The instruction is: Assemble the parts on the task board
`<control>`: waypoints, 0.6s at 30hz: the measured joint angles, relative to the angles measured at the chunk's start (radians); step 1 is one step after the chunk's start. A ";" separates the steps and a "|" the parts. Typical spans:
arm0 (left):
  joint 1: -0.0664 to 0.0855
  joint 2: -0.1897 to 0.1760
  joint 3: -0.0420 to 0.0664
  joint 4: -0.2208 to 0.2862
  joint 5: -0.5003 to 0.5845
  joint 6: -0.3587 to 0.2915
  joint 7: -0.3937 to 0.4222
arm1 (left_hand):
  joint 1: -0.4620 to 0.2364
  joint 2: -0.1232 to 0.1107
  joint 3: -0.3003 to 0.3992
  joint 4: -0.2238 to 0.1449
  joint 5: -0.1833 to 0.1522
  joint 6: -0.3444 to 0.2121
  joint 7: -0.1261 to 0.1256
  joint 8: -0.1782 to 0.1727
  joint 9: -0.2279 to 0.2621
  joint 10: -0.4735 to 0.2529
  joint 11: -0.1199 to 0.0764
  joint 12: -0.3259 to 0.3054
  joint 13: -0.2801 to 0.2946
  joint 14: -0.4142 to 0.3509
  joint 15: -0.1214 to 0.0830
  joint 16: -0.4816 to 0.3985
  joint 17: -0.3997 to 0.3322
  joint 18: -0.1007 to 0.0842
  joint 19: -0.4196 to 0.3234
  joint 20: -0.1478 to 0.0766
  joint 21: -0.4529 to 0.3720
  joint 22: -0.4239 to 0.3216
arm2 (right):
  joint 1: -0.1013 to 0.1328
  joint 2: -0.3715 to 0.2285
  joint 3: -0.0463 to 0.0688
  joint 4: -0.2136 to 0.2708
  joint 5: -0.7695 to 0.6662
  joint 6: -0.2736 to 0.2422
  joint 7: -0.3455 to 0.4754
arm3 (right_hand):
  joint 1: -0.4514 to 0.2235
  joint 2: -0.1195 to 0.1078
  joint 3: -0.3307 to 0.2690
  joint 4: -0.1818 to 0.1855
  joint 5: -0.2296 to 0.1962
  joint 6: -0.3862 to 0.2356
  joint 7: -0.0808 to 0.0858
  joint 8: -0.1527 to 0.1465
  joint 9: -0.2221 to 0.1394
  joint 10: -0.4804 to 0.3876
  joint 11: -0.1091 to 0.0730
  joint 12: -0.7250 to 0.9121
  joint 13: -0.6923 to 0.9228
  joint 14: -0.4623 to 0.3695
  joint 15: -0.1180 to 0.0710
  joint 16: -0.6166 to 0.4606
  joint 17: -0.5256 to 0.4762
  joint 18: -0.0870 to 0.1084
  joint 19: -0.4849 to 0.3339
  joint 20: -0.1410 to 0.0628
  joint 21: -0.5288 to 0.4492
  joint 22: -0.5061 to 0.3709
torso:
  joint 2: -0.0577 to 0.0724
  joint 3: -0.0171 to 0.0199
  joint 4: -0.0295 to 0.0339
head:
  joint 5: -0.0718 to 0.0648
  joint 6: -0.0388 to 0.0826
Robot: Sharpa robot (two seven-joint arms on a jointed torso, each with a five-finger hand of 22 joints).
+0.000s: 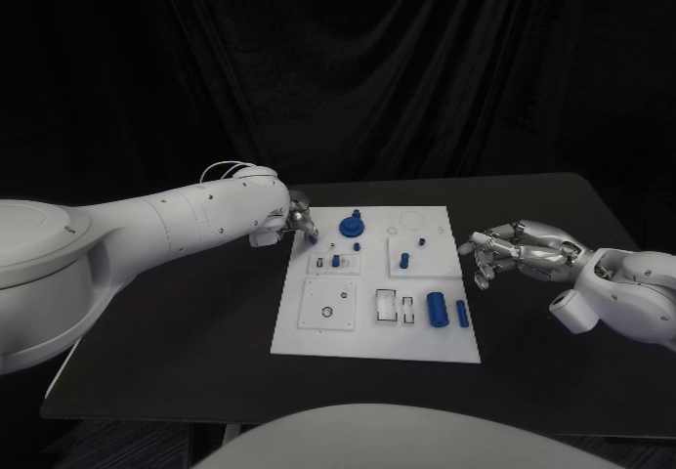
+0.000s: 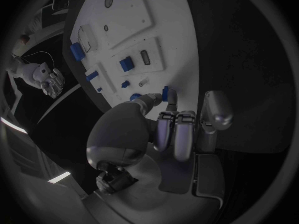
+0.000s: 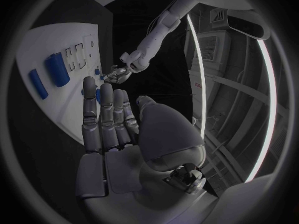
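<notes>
- Black curtain hangs behind your black table [image 1: 184, 332], and the white task board [image 1: 378, 332] lies flat in the middle of it.
- Your left hand [image 1: 293, 223] sits at the board's far left corner, over its edge. In the left wrist view, the left hand [image 2: 168, 129] pinches a small blue part [image 2: 165, 92] between fingertips and thumb, with a second blue bit [image 2: 135, 96] just beside the thumb tip. I can't tell whether that second bit is held or merely lies on the board.
- Moving rightward on the board, you've got a round blue knob part [image 1: 351, 228] standing near the far edge, with a thin ring outline [image 1: 410, 219] beside it.
- Below those, a small plate carries one tiny blue piece [image 1: 338, 261], and next to it a short blue peg [image 1: 404, 261] lies on its own square plate.
- Nearer you, a plain square plate with a small hole [image 1: 327, 313] comes first, then a pair of rectangular slots [image 1: 393, 308].
- A fat blue cylinder [image 1: 439, 309] lies just right of the slots, and a slim blue bar [image 1: 462, 313] lies beside it near the board's right edge.
- Your right hand [image 1: 516, 252] hovers off the board's right edge, fingers apart and grasping nothing; the right wrist view shows the right hand [image 3: 118, 129] with fingers stretched out straight toward the board.
</notes>
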 measured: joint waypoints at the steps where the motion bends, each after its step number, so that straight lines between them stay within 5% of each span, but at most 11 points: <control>1: 0.000 -0.003 0.000 0.006 0.000 -0.002 0.000 | -0.003 -0.003 0.006 -0.004 -0.004 0.000 0.000 0.004 0.000 0.000 0.000 0.000 0.000 0.000 0.000 0.000 0.000 0.000 0.000 0.000 0.000 0.000 | 0.000 0.000 0.000 0.000 0.000 0.000 0.000 | 0.000 0.000 0.000 0.000 0.000 0.000 0.000 0.000 0.000 0.000 0.000 0.000 0.000 0.000 0.000 0.000 0.000 0.000 0.000 0.000 0.000 0.000 | 0.000 0.0000 0.0001 | 0.000 0.000; 18: 0.000 -0.157 0.000 0.240 0.049 -0.107 -0.054 | -0.032 -0.023 0.057 -0.027 -0.051 0.024 -0.006 0.012 0.004 0.004 -0.010 0.000 0.000 -0.004 -0.011 0.000 0.000 0.000 0.000 -0.014 -0.018 0.000 | 0.000 -0.003 0.000 0.000 0.000 0.000 -0.005 | 0.000 0.000 0.000 0.000 0.000 -0.007 0.000 0.000 0.000 -0.004 0.004 0.000 0.000 0.000 0.000 0.000 -0.002 0.000 0.000 0.000 0.000 0.001 | -0.001 0.0000 -0.0002 | -0.005 0.000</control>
